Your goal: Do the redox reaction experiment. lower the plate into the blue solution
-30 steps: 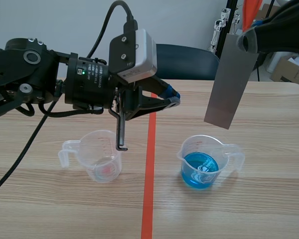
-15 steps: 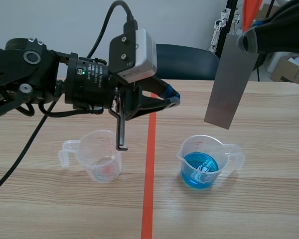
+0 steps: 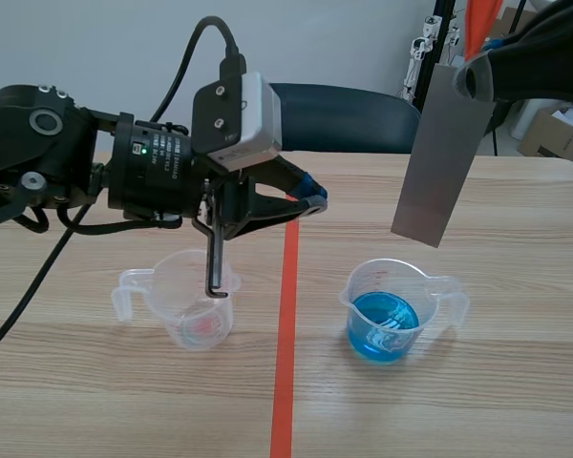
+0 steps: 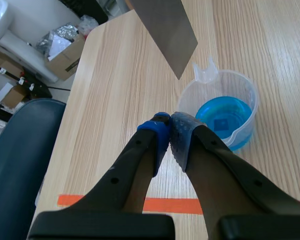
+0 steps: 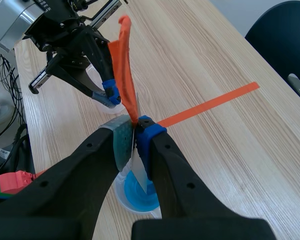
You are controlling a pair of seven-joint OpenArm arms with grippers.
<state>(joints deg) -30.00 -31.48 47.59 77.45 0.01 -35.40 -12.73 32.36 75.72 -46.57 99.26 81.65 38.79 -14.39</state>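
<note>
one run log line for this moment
step: lower plate | right gripper: shut on plate, over beaker of blue solution | plate: not yet in liquid | left gripper: shut on nothing

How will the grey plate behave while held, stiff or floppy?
Probably stiff: the plate hangs flat and straight from the right end effector. Likely light, being thin. Its smooth surface may slip.
</note>
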